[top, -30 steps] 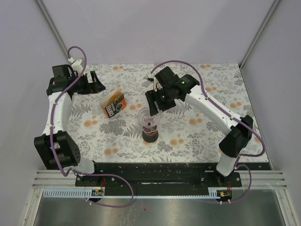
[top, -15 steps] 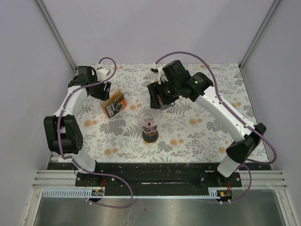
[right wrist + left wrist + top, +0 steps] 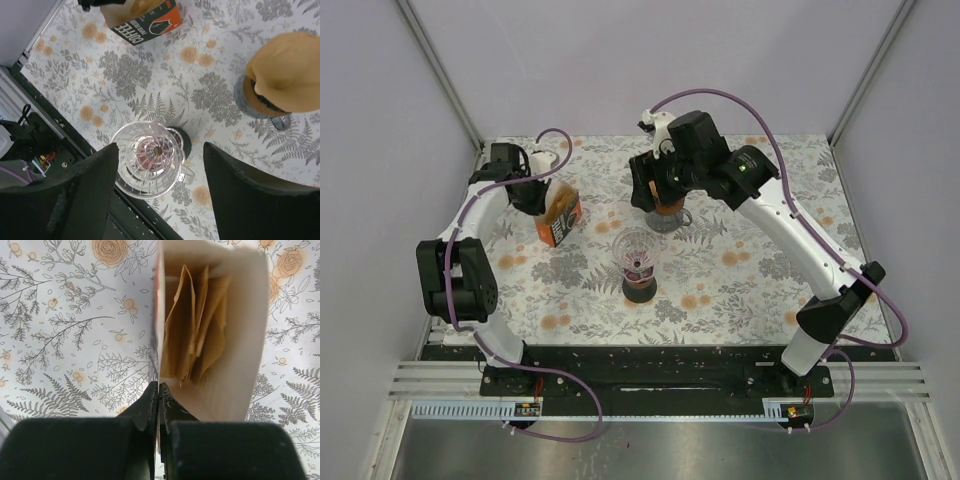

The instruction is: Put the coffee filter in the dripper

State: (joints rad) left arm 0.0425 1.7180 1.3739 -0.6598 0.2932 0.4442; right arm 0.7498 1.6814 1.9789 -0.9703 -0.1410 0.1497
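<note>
Several brown paper coffee filters stand inside an open orange-and-black filter box at the table's back left. My left gripper is shut, and the box's left side wall runs down between its fingertips. The dripper is clear ribbed glass with a handle, on a dark base in the middle of the table, and holds nothing. My right gripper hangs open high above the dripper and behind it, fingers wide apart and holding nothing.
Behind the dripper, under my right wrist, stands a grey container with an orange top. The filter box shows at the upper edge of the right wrist view. The black mounting rail runs along the near edge, and grey walls enclose the floral table.
My left gripper came down to the filter box and closed on its side wall, and the box turned slightly. My right arm pulled back from the dripper, over the orange-topped container.
</note>
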